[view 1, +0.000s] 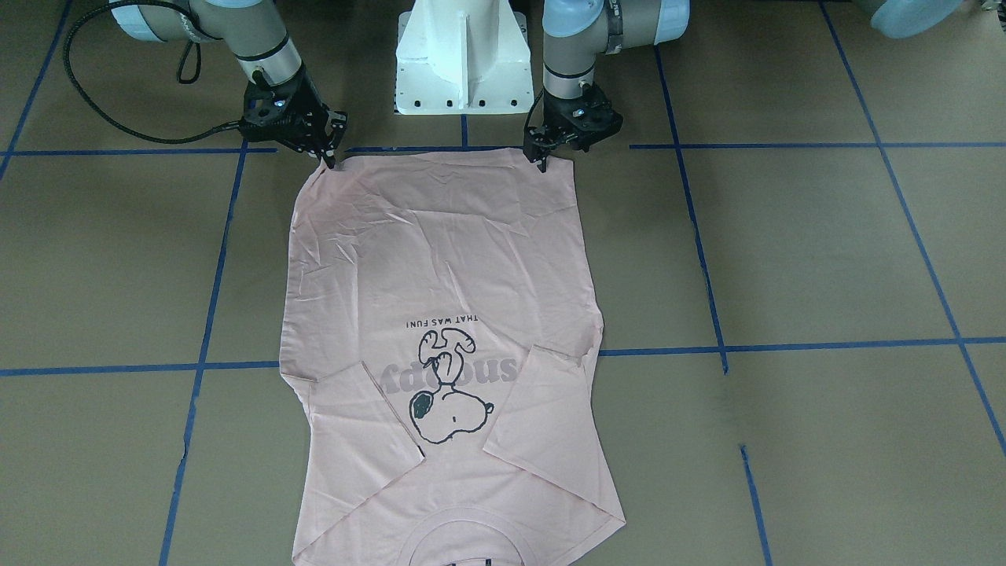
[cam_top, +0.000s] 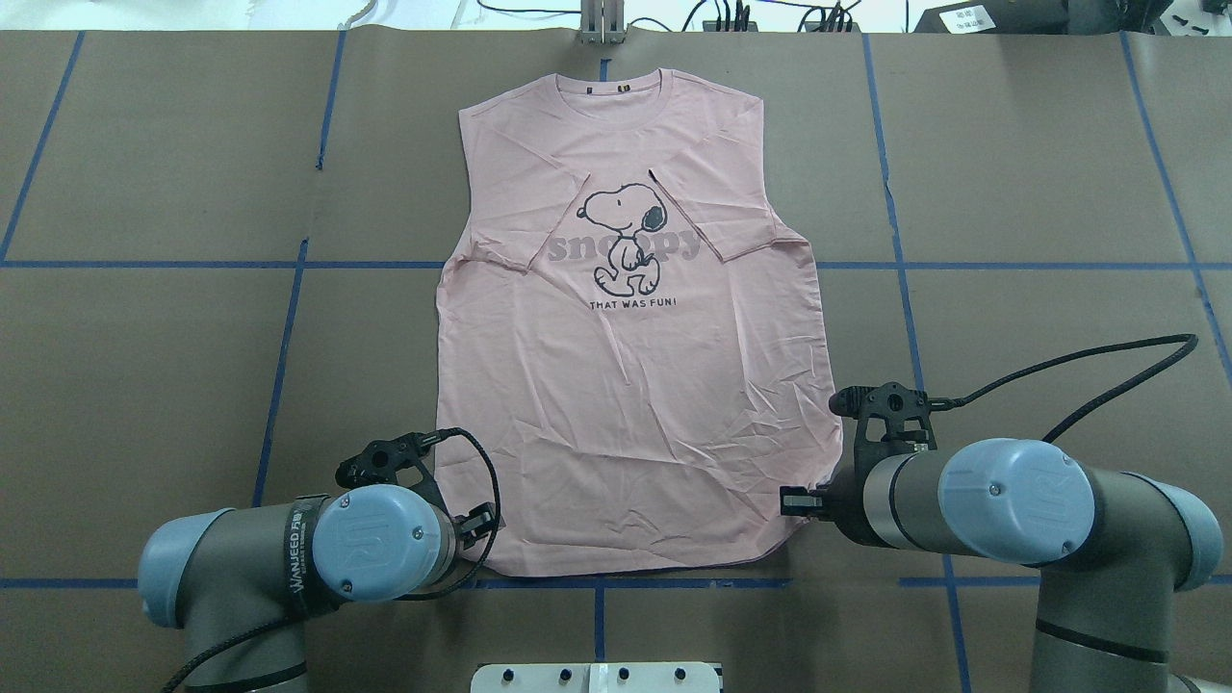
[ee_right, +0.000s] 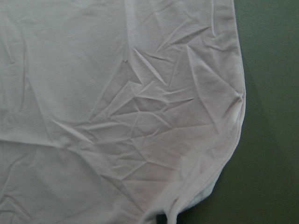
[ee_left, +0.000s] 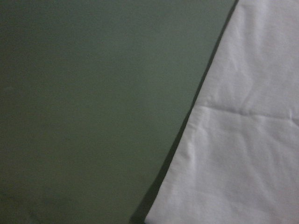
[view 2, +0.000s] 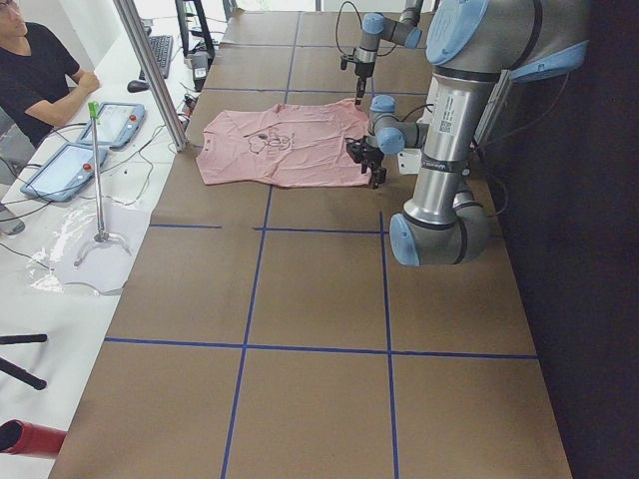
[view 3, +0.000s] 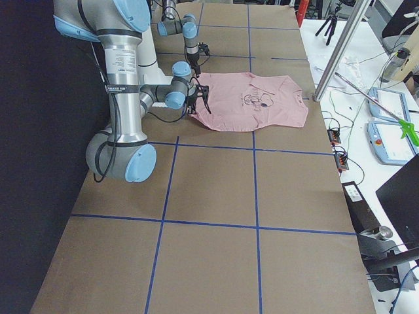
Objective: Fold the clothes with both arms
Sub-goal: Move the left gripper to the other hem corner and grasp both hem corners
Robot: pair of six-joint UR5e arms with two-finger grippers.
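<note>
Flat on the counter (cam_top: 144,385), sleeves tucked in: pink Snoopy T-shirt (cam_top: 626,385). At its hem corners: left pincer (view 1: 542,159), right pincer (view 1: 328,154); the right pinching, cannot tell whether the left is spread or pinching. Risk of a skewed fold from catching one layer or lifting unevenly.

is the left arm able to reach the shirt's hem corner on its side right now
Probably yes: the left gripper sits right at that hem corner of the T-shirt, and nothing lies between them.
</note>
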